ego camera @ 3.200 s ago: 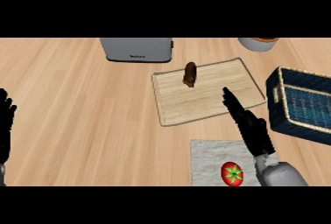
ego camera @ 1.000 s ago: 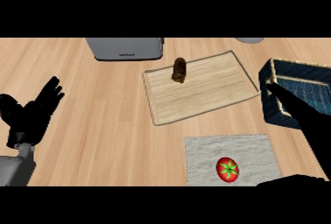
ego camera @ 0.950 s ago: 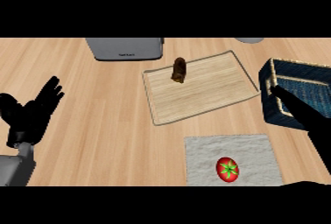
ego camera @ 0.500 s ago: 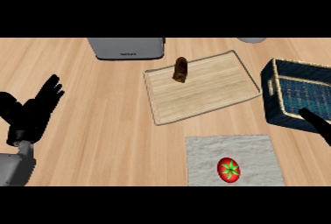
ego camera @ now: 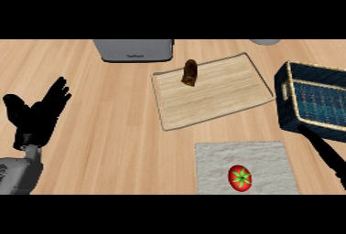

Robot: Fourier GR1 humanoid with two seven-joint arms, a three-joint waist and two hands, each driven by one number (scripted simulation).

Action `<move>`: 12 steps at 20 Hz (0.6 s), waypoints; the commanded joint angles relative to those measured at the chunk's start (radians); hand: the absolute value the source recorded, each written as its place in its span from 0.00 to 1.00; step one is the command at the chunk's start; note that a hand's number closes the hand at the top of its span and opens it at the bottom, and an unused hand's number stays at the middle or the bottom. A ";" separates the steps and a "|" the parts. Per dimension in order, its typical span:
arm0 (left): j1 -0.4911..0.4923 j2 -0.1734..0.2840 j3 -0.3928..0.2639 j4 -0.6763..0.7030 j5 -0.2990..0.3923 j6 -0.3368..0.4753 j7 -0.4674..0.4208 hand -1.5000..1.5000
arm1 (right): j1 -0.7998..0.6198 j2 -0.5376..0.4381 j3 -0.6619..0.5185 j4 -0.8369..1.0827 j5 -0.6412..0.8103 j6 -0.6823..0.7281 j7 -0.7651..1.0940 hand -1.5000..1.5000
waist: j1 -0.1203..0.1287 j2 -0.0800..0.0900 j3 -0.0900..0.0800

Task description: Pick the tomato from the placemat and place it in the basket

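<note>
A red tomato with a green star-shaped top lies on the pale grey placemat near the lower edge. The dark blue basket with a tan rim stands at the right edge. Only the straight black fingers of my right hand show, at the lower right, between the basket and the placemat, right of the tomato and apart from it. My left hand rests open at the left edge, fingers up, holding nothing.
A light wooden cutting board lies in the middle with a small brown object standing at its far edge. A grey toaster stands at the back. A grey bowl's edge peeks in at the top right.
My right hand has drawn back from over the basket towards the lower right, and less of it shows. The tomato, placemat and left hand stay where they were.
</note>
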 commanded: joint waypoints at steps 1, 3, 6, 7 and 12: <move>0.000 -0.015 0.012 0.032 -0.003 -0.012 -0.026 0.50 | 0.065 0.047 0.081 -0.008 0.276 -0.092 -0.110 0.00 | 0.001 0.001 0.000; -0.001 -0.009 0.013 0.028 -0.002 -0.030 -0.030 0.50 | 0.083 0.090 0.162 0.100 0.384 -0.176 -0.209 0.00 | 0.006 0.002 0.000; -0.064 -0.007 0.031 0.066 -0.002 -0.036 0.005 0.50 | 0.021 0.177 0.188 0.279 0.423 -0.305 -0.317 0.00 | 0.013 0.005 0.000; -0.018 0.001 0.039 0.048 -0.008 -0.055 -0.020 0.50 | 0.098 0.184 0.175 0.231 0.403 -0.327 -0.348 0.00 | 0.010 0.003 0.000; 0.008 -0.042 0.031 -0.035 -0.060 -0.017 0.010 0.50 | 0.082 0.197 0.216 0.368 0.484 -0.316 -0.322 0.00 | 0.014 0.003 -0.001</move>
